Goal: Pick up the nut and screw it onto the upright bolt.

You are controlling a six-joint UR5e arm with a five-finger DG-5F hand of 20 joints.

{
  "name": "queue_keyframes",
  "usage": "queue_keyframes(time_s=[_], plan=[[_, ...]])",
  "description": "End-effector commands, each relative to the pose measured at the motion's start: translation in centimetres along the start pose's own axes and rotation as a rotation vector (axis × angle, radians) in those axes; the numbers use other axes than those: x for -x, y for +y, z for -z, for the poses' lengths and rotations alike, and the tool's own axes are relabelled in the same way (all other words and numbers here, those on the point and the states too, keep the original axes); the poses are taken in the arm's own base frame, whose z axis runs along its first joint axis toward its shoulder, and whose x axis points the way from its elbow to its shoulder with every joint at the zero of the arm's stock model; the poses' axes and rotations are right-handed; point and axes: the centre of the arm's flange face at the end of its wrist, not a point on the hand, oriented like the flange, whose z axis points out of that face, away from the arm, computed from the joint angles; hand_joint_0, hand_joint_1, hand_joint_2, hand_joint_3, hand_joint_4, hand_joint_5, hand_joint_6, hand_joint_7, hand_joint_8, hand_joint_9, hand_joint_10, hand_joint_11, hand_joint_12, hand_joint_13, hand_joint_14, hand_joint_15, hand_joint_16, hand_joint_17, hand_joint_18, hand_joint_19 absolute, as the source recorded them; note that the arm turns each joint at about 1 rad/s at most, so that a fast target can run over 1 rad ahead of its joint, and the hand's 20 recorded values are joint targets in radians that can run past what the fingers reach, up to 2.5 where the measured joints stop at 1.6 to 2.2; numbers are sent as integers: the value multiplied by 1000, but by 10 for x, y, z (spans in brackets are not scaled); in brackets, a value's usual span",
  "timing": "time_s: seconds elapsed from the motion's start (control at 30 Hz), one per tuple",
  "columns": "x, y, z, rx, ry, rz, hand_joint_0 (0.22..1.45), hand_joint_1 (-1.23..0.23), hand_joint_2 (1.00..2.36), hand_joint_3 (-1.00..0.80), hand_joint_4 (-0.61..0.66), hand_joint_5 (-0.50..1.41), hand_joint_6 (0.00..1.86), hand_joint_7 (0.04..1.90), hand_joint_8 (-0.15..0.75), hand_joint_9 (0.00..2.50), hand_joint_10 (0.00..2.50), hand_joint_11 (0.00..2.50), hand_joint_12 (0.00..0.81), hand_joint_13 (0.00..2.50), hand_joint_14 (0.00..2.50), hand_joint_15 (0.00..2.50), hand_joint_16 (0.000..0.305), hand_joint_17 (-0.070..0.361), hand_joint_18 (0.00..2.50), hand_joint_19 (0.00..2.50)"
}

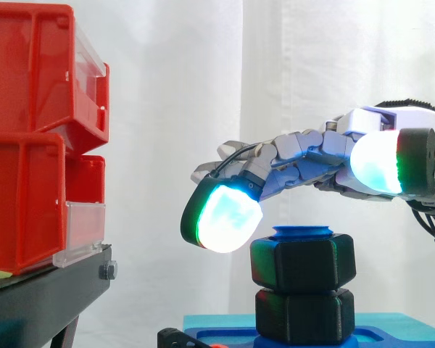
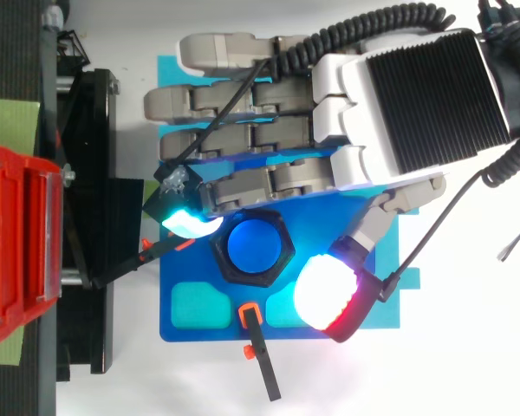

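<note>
A black hex nut [image 1: 302,264] [image 2: 228,264] sits on the upright blue bolt [image 1: 302,233] [image 2: 258,244], whose top pokes out above it. Under it, a second black hex piece [image 1: 304,315] rests on the blue base plate [image 2: 191,325]. My hand [image 1: 304,156] [image 2: 399,104] reaches in from the right and hovers over the bolt, fingers nearly straight, holding nothing. One glowing fingertip [image 1: 225,214] [image 2: 191,224] hangs at the nut's upper left corner. The glowing thumb pad [image 1: 377,161] [image 2: 329,290] stays well above the nut on its other side.
Red bins [image 1: 36,138] [image 2: 17,243] stand on a black stand [image 1: 43,297] at the left. Two black clamps with orange tips [image 2: 260,347] [image 2: 139,258] hold the base plate, which has teal recesses [image 2: 195,303]. A white curtain hangs behind.
</note>
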Motion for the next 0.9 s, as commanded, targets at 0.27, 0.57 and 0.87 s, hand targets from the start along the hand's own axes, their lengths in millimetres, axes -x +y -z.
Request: queue_keyframes(time_s=[0.27,0.57,0.87], plan=[[-1,-3,3,-8,14,-4,478,-61,1000,-500,220,-138,503,826,222,344,0,0,297,65,0,0,37,84,0,0],[-2,-2,4,-10,23,-8,485,-86,1000,-500,263,-105,504,954,234,428,0,0,291,112,0,0,35,78,0,0],[1,-14,12,-23,24,3,496,-134,1000,-500,260,-59,504,1194,252,546,0,0,276,199,0,0,31,69,0,0]])
